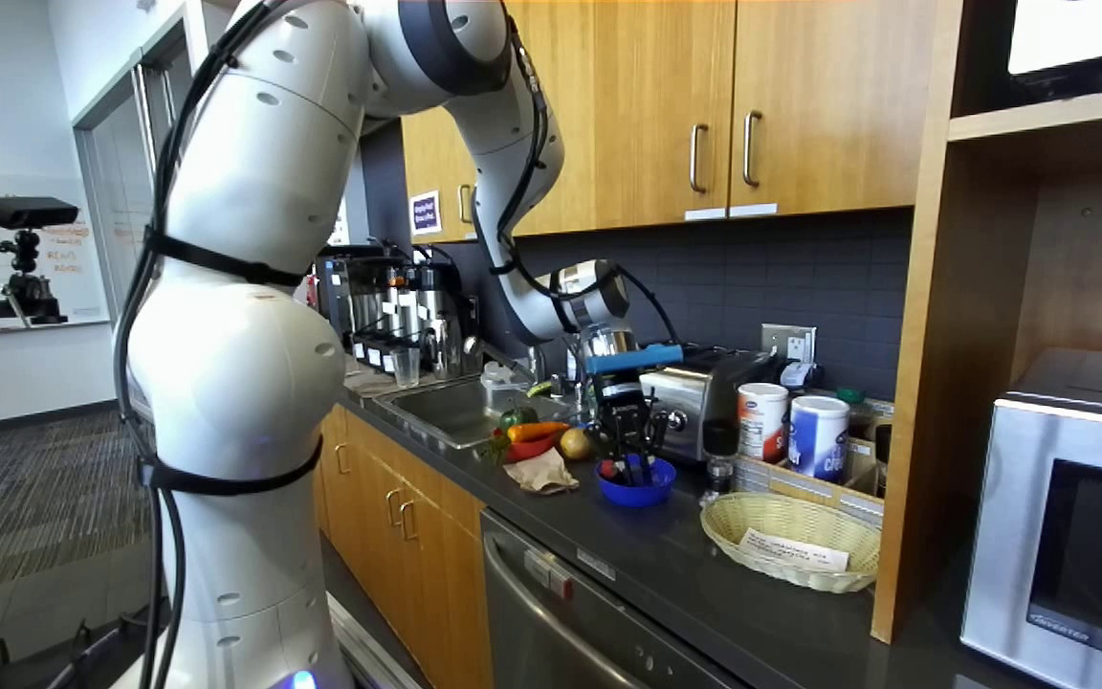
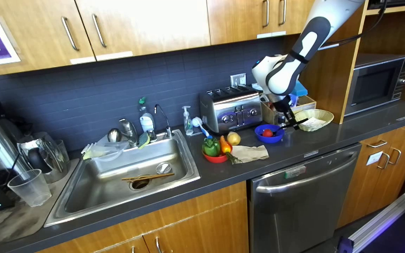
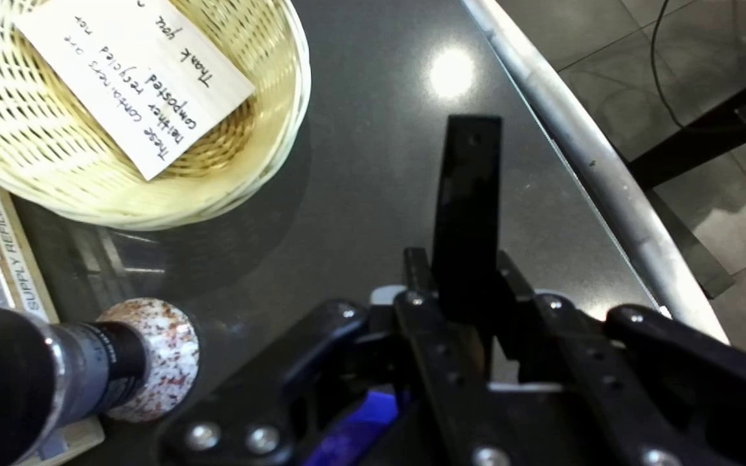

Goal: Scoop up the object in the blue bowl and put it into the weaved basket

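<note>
In the blue bowl [image 2: 270, 139], red lump [image 2: 267, 133], rounded

2 exterior views share the counter [image 2: 315, 141] from afar; the wrist view faces down, near the basket [image 3: 211, 191].

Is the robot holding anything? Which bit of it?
The gripper holds a black utensil by its handle, with the handle's tip sticking out; the other end reaches into the blue bowl.
</note>
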You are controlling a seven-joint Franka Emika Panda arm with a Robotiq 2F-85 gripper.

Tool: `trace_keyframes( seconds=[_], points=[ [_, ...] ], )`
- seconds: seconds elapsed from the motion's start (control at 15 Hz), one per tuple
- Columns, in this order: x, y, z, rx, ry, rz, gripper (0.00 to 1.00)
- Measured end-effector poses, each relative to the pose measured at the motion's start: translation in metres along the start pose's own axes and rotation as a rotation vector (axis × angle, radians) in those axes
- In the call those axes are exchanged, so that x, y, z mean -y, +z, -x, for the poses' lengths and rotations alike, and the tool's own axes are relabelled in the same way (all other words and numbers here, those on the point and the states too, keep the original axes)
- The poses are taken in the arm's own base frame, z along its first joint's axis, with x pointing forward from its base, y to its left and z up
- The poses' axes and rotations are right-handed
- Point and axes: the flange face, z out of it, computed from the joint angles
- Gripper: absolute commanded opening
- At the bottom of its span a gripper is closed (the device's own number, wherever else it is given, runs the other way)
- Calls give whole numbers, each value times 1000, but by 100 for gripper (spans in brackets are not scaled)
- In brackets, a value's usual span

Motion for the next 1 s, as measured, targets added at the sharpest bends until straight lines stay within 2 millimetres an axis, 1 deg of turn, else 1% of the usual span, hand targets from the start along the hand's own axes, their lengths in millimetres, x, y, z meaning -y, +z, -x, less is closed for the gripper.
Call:
trace_keyframes(
  seconds=[0.47, 0.73, 1.0],
  points=[
    [-8, -10, 2, -20, 7, 9, 6],
    [-14, -14, 10, -41, 14, -13, 6],
    [-23, -21, 22, -70, 33, -31, 6]
  ],
)
